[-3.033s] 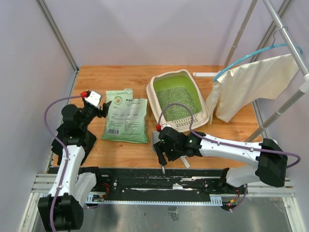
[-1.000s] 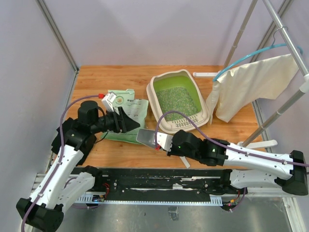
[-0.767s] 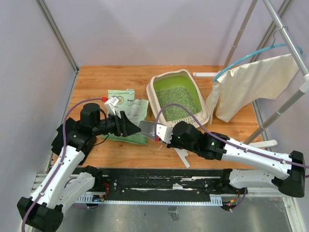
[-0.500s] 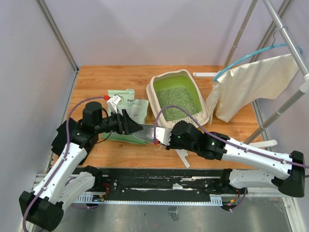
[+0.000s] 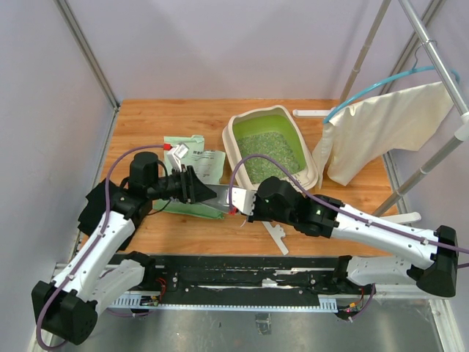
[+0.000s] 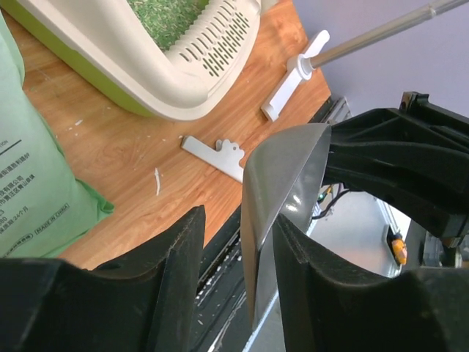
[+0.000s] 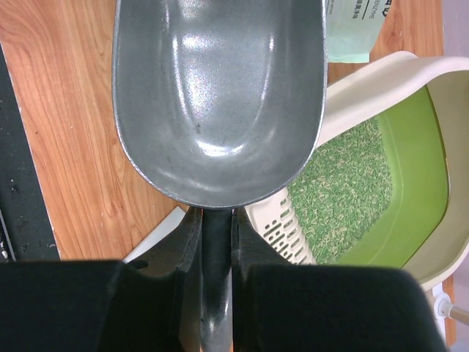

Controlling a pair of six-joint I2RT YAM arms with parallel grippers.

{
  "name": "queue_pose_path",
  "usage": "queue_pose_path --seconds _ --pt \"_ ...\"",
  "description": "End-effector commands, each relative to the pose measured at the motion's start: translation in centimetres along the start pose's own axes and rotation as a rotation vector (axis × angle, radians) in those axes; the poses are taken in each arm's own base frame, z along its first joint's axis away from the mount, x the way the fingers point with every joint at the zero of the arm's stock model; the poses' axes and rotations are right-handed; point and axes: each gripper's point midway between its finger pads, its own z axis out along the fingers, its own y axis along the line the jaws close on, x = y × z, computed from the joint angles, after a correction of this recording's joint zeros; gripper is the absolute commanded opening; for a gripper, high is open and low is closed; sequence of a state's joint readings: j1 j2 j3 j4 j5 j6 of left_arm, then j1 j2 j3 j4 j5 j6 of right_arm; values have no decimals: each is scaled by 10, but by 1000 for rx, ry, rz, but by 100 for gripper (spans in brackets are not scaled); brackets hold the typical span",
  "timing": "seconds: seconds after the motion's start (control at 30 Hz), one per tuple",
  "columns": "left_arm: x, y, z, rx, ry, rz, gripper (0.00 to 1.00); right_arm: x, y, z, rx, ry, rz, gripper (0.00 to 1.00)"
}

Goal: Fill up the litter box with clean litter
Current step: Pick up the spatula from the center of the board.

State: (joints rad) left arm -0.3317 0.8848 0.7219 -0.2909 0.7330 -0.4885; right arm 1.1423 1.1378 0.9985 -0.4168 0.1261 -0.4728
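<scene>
Wooden table (image 5: 146,117) | litter box (image 5: 229,149) beyond both jaws | left jaws apart astride scoop (image 7: 218,95) | right jaws clamp its handle

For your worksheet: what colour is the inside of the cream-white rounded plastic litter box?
Bright green inside the litter box; the right wrist view shows it best.

litter box (image 7: 352,103) cropped, scoop (image 7: 218,103) tip cropped
</scene>
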Motion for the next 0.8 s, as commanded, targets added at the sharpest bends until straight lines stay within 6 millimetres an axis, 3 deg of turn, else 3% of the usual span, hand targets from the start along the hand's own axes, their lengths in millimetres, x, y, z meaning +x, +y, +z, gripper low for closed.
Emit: queue_pose_path --seconds 0.0,0.07,0.17,0.2,0.23,0.3,0.37,0.57,0.7,0.77 --pt "-11 -13 -2 43 -48 46 43 -29 -20 -8 40 -96 6 1" --pt "-17 -14 0 43 -73 35 36 -31 -22 -9 44 -100 0 1" --pt "-24 -15 1 42 -93 32 14 -33 -27 -12 60 -104 -9 3" --pt "-27 -15 1 36 -103 38 4 -33 -29 -13 71 -102 -8 7" --pt "-30 -15 0 26 -118 43 1 -34 -32 -15 88 -102 9 17" --pt "-38 -17 -4 11 -157 61 0 -37 -41 -21 120 -117 64 36" --pt "-46 -18 -8 -7 -204 76 0 -43 -50 -29 124 -161 160 46" --pt "-63 -22 -24 -18 -389 63 0 -51 -74 -57 -68 -347 663 85" --pt "-64 -35 -32 77 -479 19 0 -48 -79 -57 -148 -352 998 91" --pt "-64 -44 -35 132 -501 16 1 -60 -73 -58 -276 -419 1081 93"
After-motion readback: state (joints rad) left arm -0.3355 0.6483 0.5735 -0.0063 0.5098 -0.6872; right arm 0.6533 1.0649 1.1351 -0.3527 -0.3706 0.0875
